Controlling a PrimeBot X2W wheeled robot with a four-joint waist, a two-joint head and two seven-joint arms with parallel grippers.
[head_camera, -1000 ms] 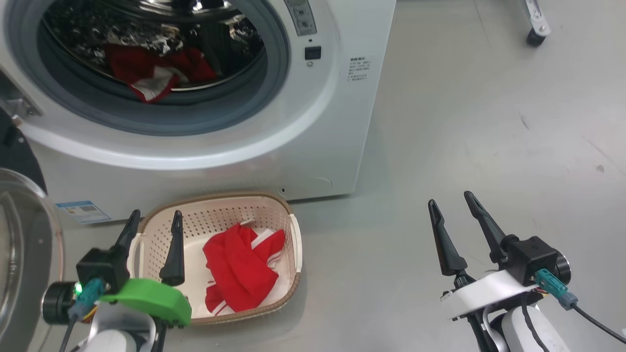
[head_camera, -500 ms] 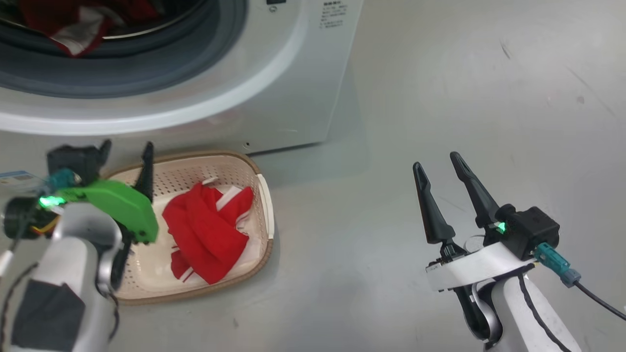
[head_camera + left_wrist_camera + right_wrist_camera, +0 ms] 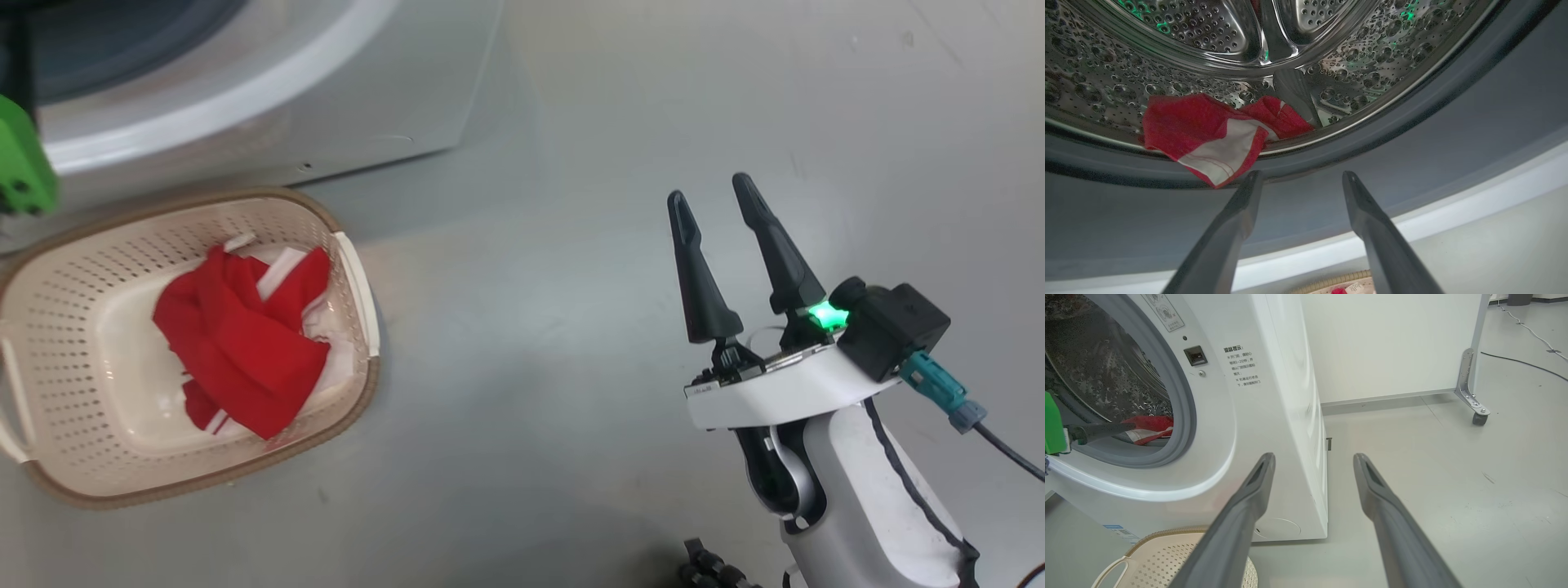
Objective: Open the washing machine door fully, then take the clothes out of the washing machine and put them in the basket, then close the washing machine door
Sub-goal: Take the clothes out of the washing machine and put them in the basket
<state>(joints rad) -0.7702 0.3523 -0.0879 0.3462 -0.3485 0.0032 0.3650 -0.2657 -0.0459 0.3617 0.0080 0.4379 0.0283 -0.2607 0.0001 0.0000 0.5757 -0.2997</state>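
A red garment with a white patch (image 3: 1208, 130) hangs over the steel drum's lip inside the washing machine (image 3: 1274, 396). My left gripper (image 3: 1301, 175) is open just below and in front of that garment, at the grey rubber ring, touching nothing. The right wrist view shows one of the left gripper's fingers (image 3: 1102, 430) at the drum mouth beside the red clothes (image 3: 1149, 424). More red clothes (image 3: 245, 343) lie in the cream basket (image 3: 355, 278) on the floor before the machine. My right gripper (image 3: 710, 192) is open and empty over bare floor to the right. The washing machine door is out of view.
The basket (image 3: 1167, 555) stands right under the machine's front. A white panel on a metal foot with a caster (image 3: 1479, 416) stands behind, to the right. A cable (image 3: 1523, 363) runs along the grey floor at the far right.
The head camera has swung down and right. My left arm has moved from over the basket to the drum mouth, both grippers still open. The right arm has shifted a little.
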